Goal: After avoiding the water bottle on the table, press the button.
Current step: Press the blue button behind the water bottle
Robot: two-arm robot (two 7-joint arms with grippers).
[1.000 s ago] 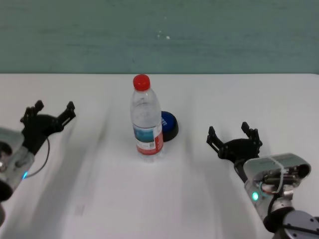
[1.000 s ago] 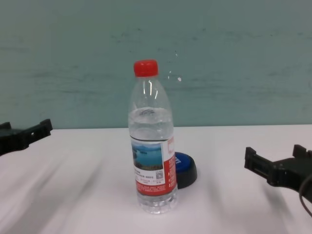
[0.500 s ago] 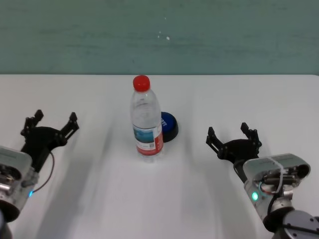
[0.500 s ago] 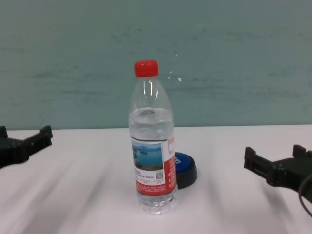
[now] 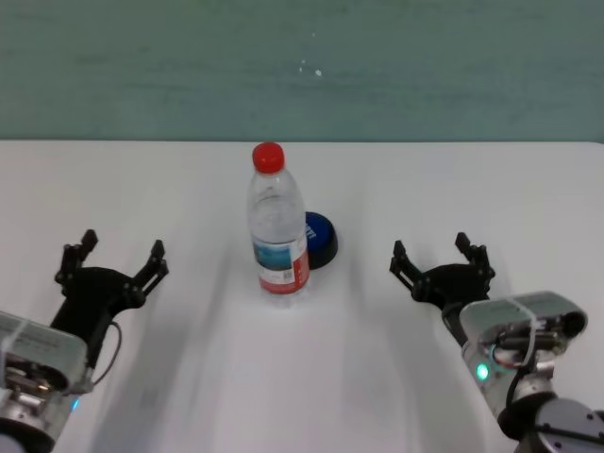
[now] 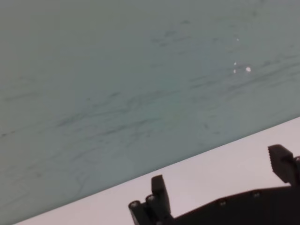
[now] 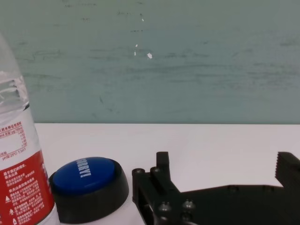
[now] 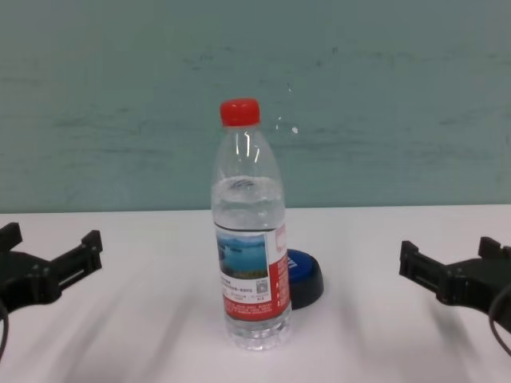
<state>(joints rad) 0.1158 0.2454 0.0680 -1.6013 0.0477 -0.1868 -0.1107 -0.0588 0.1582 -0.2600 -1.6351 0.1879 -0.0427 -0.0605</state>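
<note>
Left gripper (image 5: 111, 262) has drawn nearer bottle (image 5: 276, 226)

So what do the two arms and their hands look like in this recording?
Both match: the left hand and right hand are matte black with two notched, forked fingers. Behind each sits a silver-grey wrist housing with a small cyan light. A thin dark cable loops beside the left wrist.

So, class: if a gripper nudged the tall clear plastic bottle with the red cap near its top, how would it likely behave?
The tall clear plastic bottle with the red cap would probably tip: it stands upright, tall over a narrow base. Being round, it would likely roll afterwards. Its thin clear wall may flex.
</note>
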